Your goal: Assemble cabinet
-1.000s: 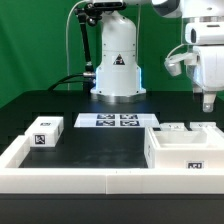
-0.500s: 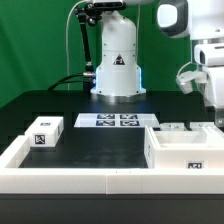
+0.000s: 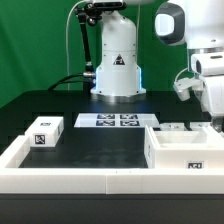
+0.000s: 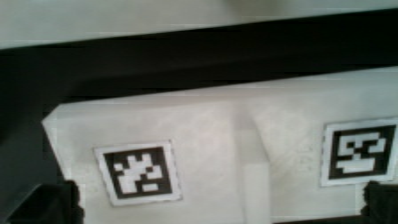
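Observation:
The cabinet's large white box-shaped body point(image 3: 185, 150) stands at the exterior view's right, with a tag on its front. Smaller white blocks point(image 3: 176, 128) lie just behind it. Another white block point(image 3: 42, 133) with a tag stands alone at the left. My gripper point(image 3: 217, 118) hangs low at the right edge, above the blocks behind the body, and is partly cut off by the frame. In the wrist view the gripper point(image 4: 214, 205) is open, with its fingertips point(image 4: 54, 205) wide apart over a white piece point(image 4: 231, 130) bearing two tags point(image 4: 139, 172). Nothing is held.
The marker board point(image 3: 118, 121) lies flat at the table's middle back, in front of the robot base point(image 3: 117, 70). A low white rail point(image 3: 70, 180) edges the table's front and left side. Black tabletop point(image 3: 100, 145) lies between the left block and the body.
The arm has moved toward the exterior view's right and come down, so the gripper now sits lower, near the blocks behind the body. The parts have not moved.

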